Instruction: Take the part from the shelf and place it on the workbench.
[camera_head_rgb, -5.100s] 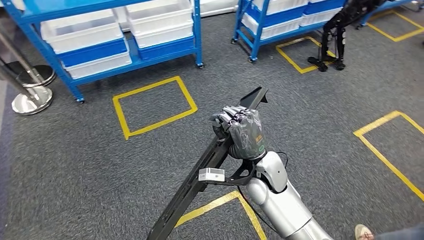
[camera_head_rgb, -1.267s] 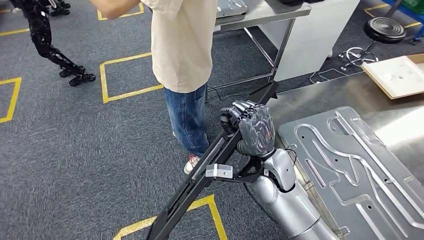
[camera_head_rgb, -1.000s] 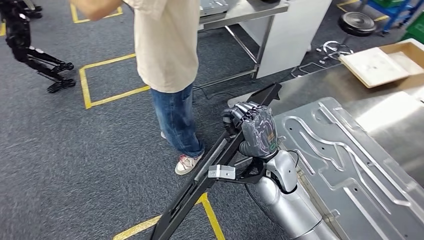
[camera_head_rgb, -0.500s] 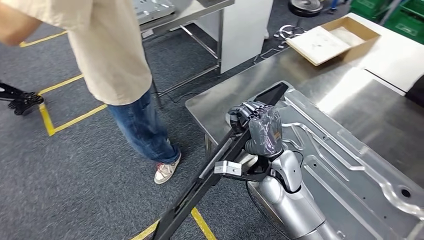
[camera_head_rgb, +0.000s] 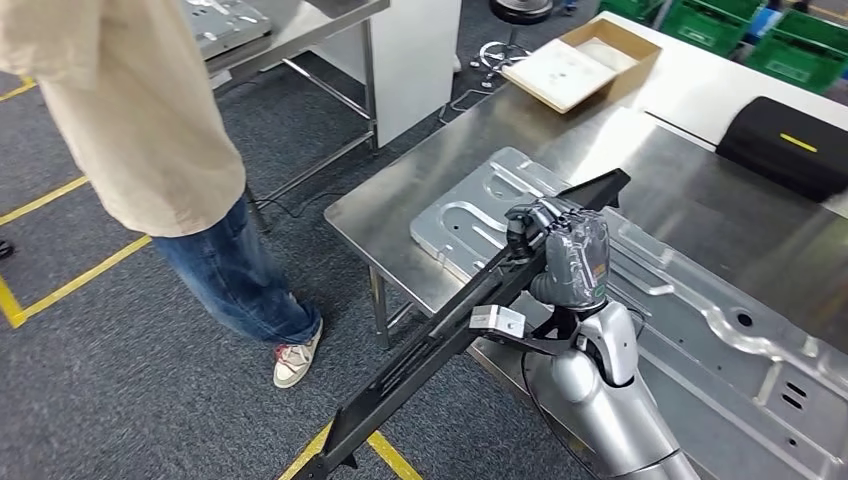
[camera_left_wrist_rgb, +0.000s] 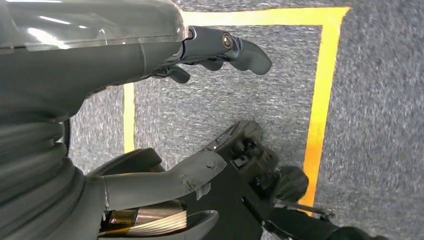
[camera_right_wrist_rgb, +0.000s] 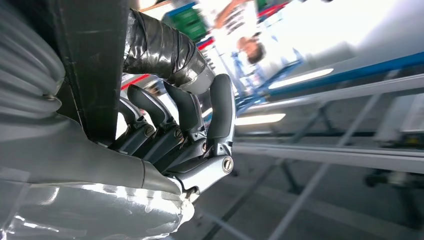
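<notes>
The right robot hand grips a long black bar, fingers wrapped around it, holding it slanted from above the steel table down toward the carpeted floor. The left robot hand hangs above the floor, fingers apart, holding nothing. A stamped metal panel lies on the table; a person stands nearby.

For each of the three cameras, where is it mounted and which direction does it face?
Head view: high on the body, looking down at the steel workbench; the right robot hand grips the long black metal part.
Left wrist view: behind the left robot hand, facing grey carpet.
Right wrist view: behind the right robot hand, facing upward.
Head and right wrist views share the part.
</notes>
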